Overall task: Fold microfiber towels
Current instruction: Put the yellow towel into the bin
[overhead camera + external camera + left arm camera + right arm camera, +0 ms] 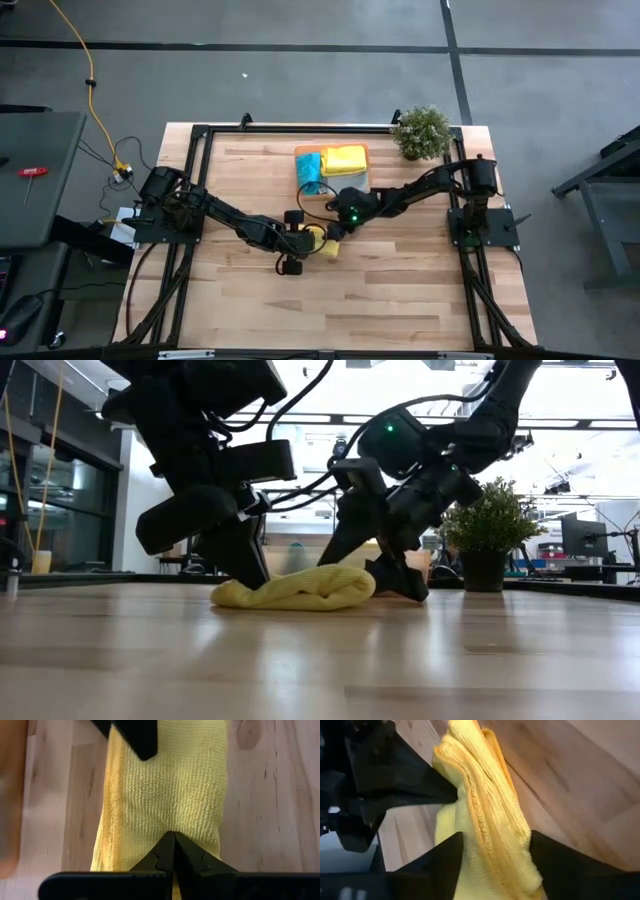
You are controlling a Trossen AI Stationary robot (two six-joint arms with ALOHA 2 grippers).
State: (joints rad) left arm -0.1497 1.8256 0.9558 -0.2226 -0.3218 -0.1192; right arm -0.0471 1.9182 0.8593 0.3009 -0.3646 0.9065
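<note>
Two tools meet at one yellow towel point(318, 238), centre of the high view.

The left tool point(173, 836) is clenched on the towel's edge; the right tool point(495, 850) straddles the folded cloth, fingers spread, on the counter point(420, 290).

Folded towel point(300, 590) lies on table point(320, 660), between both end effectors.

Grey floor point(300, 80) crossed by dark seams, bright ceiling lights point(560, 422) overhead.
</note>
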